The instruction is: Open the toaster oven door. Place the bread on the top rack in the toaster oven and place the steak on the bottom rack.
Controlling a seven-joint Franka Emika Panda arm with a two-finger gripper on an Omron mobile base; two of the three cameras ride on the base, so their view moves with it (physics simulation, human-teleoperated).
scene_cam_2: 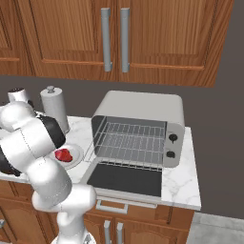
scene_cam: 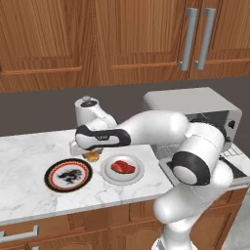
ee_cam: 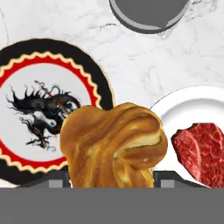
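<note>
**Operator:** Golden-brown bread (ee_cam: 114,146) sits at the bottom of the hand view, between the dragon plate (ee_cam: 26,57) and the white plate (ee_cam: 192,109) carrying the steak (ee_cam: 202,148). Is it gripped?

**Technician:** The fingertips show on either side of the bread, so jaw spacing can be read as about the bread's width. The bread appears to be held clear of the plates; treat that as a judgement. In the left base view the gripper (scene_cam: 91,155) is low over the marble counter (scene_cam: 29,195), with the bread directly under it.

**Operator:** Principal hazard?

**Technician:** Slippage. The bread is lumpy and rounded, so a shallow or off-centre hold could release during the long swing.

**Operator:** Destination status?

**Technician:** The toaster oven door (scene_cam_2: 125,179) lies folded down. The top rack (scene_cam_2: 136,129) and bottom rack (scene_cam_2: 128,151) are both exposed inside the toaster oven (scene_cam_2: 143,105).

**Operator:** Secondary hazards?

**Technician:** The racks sit close together; a low approach could deliver bread to the bottom rack. The grey canister (scene_cam_2: 55,108) stands near the transfer path.
</note>
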